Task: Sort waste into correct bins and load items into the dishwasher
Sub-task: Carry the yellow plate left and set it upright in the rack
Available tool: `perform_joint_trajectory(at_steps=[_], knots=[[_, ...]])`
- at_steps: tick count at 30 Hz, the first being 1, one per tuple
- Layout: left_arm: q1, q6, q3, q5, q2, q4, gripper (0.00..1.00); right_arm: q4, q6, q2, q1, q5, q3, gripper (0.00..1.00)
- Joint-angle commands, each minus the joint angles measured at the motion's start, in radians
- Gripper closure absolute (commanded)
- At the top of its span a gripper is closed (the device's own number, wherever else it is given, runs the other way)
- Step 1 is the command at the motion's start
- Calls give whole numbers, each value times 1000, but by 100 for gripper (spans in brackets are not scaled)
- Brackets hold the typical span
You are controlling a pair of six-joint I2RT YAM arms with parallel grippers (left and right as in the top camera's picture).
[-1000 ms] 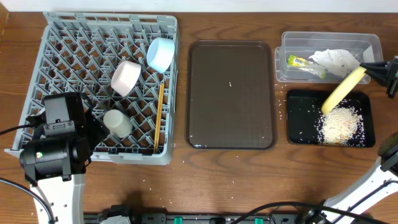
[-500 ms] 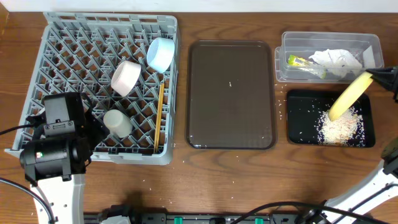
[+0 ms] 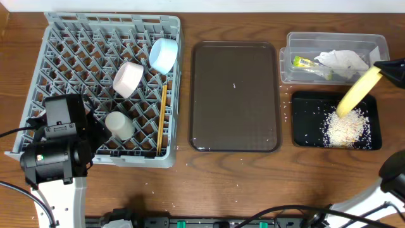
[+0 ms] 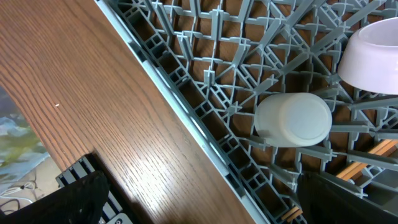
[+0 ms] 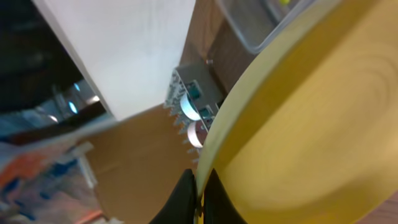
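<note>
Swung the pale yellow plate (image 3: 357, 94) slightly toward 2 o'clock since a second ago. Clamped tight on its rim with the right gripper (image 5: 198, 198). Holds it tilted, low edge over the pale beige food crumbs (image 3: 345, 126) heaped in the black tray (image 3: 302, 120) at 4 o'clock on the table (image 3: 240, 177). Directly at 12 o'clock of that tray: clear tub (image 3: 297, 75) with napkin (image 3: 342, 60) and wrapper (image 3: 307, 62). Released and empty on the other side: left gripper (image 4: 208, 205), fingers spread over the 7 o'clock corner of the dish rack (image 3: 63, 57), near the cream cup (image 4: 292, 119).
</note>
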Motion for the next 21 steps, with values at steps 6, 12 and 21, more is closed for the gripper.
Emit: perform_joint_trajectory(at_steps=[6, 12, 21], knots=[[6, 6, 15, -16, -1, -3, 2, 14, -10, -180, 198, 8, 0, 98], [6, 6, 15, -16, -1, -3, 2, 154, 11, -198, 438, -12, 0, 98], [6, 6, 15, -15, -1, -3, 2, 597, 357, -194, 835, 142, 0, 98]])
